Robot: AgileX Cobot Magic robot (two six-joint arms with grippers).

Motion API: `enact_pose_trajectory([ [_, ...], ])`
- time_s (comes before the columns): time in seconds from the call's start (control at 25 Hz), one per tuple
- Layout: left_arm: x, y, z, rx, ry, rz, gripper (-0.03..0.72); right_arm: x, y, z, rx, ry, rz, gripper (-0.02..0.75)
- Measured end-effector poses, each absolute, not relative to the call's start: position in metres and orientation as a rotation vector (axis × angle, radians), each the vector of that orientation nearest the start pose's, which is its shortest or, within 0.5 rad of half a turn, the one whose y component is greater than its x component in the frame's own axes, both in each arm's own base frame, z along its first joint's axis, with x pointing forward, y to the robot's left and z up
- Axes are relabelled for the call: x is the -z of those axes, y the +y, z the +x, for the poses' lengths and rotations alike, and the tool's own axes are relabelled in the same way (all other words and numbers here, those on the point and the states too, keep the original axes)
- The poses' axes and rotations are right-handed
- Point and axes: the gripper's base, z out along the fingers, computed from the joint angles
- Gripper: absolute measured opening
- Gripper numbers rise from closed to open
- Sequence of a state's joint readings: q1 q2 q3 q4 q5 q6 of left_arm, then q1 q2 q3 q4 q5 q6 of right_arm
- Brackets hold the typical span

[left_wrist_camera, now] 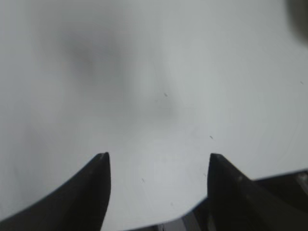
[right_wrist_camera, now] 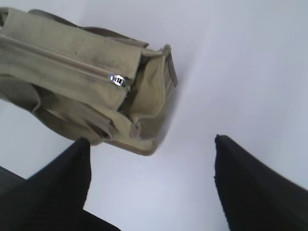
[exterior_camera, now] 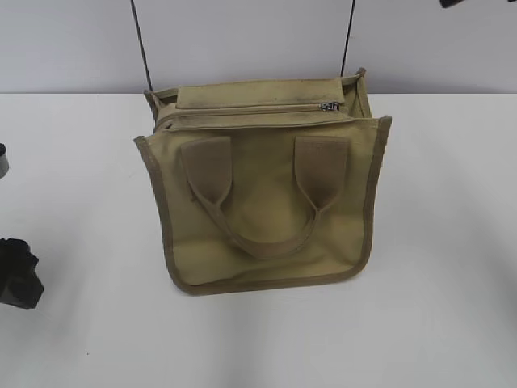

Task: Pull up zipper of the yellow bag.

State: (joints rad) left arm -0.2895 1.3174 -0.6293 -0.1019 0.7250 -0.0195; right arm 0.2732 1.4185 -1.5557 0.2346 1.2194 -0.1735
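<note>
Item: zipper (exterior_camera: 242, 108), a thin line across the top strip of the yellow bag (exterior_camera: 262, 206); its silver pull (right_wrist_camera: 117, 79) sits at the line's right end in the exterior view. Bag lies mid-counter (exterior_camera: 452, 307), handles down. Right hand (right_wrist_camera: 151, 163): fingers apart, empty, above bare counter just beside the bag's corner. Left hand (left_wrist_camera: 159, 166): fingers apart, empty, over bare counter. Risks: the small pull may slip a pinch; the unanchored bag would likely slide or crumple with the tug.
</note>
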Motion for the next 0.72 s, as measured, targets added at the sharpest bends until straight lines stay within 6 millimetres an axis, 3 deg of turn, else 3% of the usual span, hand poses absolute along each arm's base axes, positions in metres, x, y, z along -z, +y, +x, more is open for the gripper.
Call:
enact_pose_trajectory([
  [0.12,-0.212,-0.069,0.188,0.255,2.923,0.329,0.445,-0.417,0.089,0.223,-0.284,2.432,-0.596,0.583],
  [0.28,-0.245,-0.067,0.167,0.323,2.88,0.357,0.435,-0.4,0.069,0.166,-0.259,2.403,-0.581,0.583],
  [0.4,-0.269,-0.059,0.14,0.339,2.793,0.384,0.435,-0.388,0.049,0.109,-0.253,2.329,-0.566,0.583],
  [0.52,-0.297,-0.046,0.103,0.32,2.599,0.403,0.438,-0.365,0.032,0.066,-0.227,2.285,-0.56,0.583],
  [0.72,-0.322,-0.025,0.046,0.272,2.291,0.437,0.442,-0.32,0.013,0.017,-0.196,2.238,-0.554,0.583],
])
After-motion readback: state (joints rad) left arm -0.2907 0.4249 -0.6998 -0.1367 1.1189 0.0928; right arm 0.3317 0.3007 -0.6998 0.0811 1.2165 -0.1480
